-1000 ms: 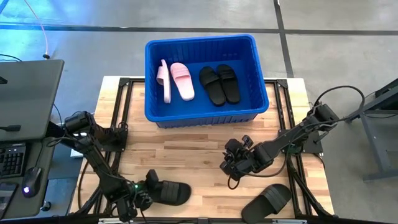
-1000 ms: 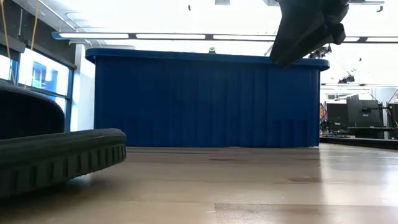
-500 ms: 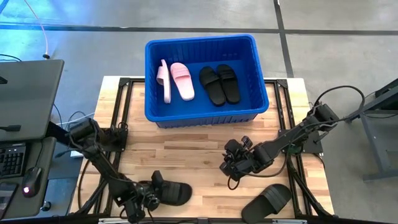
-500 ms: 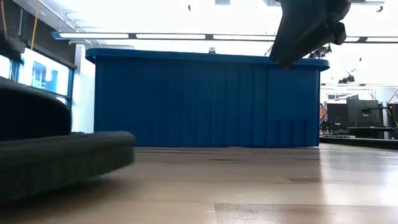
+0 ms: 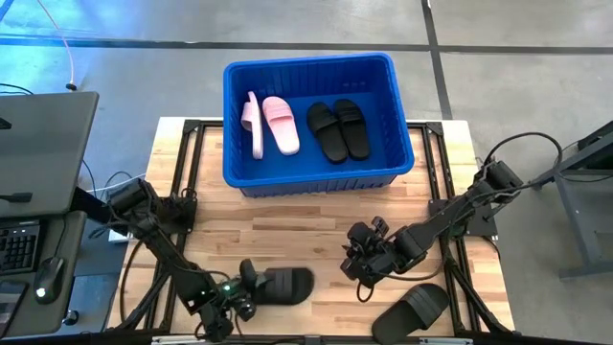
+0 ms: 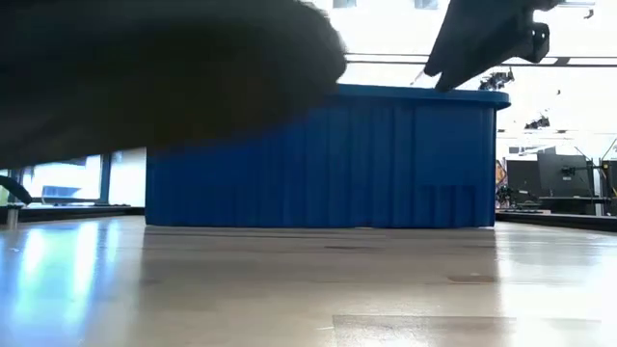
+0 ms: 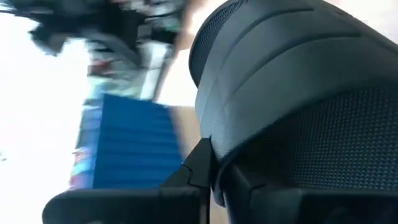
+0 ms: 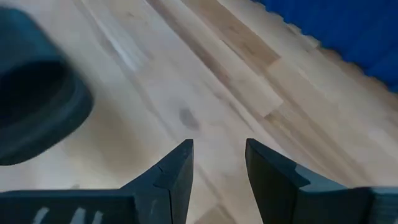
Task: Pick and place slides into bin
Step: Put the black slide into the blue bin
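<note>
My left gripper [image 5: 251,287] is shut on a black slide [image 5: 285,285] near the table's front edge, left of centre. In the low view this slide [image 6: 145,67] is a dark mass above the table top. My right gripper [image 5: 360,268] is open and empty over the table right of centre. A second black slide [image 5: 412,309] lies on its sole at the front right and shows in the right wrist view [image 8: 31,112]. The blue bin [image 5: 402,144] at the far side holds two pink slides [image 5: 271,125] and two black slides [image 5: 338,129]. My left gripper holds the black slide by the edge of its strap, coming at it roughly level from the left. One finger [image 7: 199,168] lies against the strap's ribbed side [image 7: 249,124]; the other is hidden by the slide. The slide is lifted clear of the table.
Black frame rails [image 5: 192,172] run along the wooden table's left and right sides. A desk with a laptop and keyboard [image 5: 29,192] stands beyond the left edge. Bare wood [image 5: 287,225] lies between the bin and the grippers.
My left gripper has gone toward the table's right edge and up with the black slide. The slide rested on the table before and now hangs clear of it. My right gripper has shifted slightly toward the near edge.
</note>
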Controlling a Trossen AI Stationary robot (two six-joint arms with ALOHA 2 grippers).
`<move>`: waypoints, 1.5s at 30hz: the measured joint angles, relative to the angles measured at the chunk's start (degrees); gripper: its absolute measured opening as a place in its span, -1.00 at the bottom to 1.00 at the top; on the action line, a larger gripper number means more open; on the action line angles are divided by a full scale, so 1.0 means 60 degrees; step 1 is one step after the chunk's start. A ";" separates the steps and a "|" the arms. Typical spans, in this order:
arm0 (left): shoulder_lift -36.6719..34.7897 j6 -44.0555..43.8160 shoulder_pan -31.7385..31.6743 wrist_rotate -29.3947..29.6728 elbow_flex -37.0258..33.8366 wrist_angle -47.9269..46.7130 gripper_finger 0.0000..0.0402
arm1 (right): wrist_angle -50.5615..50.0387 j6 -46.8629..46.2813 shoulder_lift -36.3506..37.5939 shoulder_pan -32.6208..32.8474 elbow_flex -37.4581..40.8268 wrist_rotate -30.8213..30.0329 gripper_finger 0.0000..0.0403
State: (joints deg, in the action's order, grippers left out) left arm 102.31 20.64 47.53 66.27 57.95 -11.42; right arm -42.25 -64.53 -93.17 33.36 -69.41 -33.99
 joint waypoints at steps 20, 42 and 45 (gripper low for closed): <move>-0.1054 0.5997 -0.5234 -0.2270 0.7374 -0.0083 -0.98 | 0.0796 -0.1254 -0.0368 0.1649 0.0000 0.0494 -0.32; 0.1007 0.6102 -1.1549 -1.1308 0.7544 -0.0381 -0.98 | 0.1160 -0.1683 -0.1414 0.1873 -0.0004 -0.0324 -0.32; 0.1226 0.6055 -1.1880 -1.2204 0.7550 -0.0408 -0.98 | 0.1160 -0.2603 -0.1681 0.1890 -0.0004 0.0214 -0.32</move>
State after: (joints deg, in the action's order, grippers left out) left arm 109.66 56.97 -23.75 -6.95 103.26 -13.86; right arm -35.29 -80.14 -103.25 44.70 -69.43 -32.70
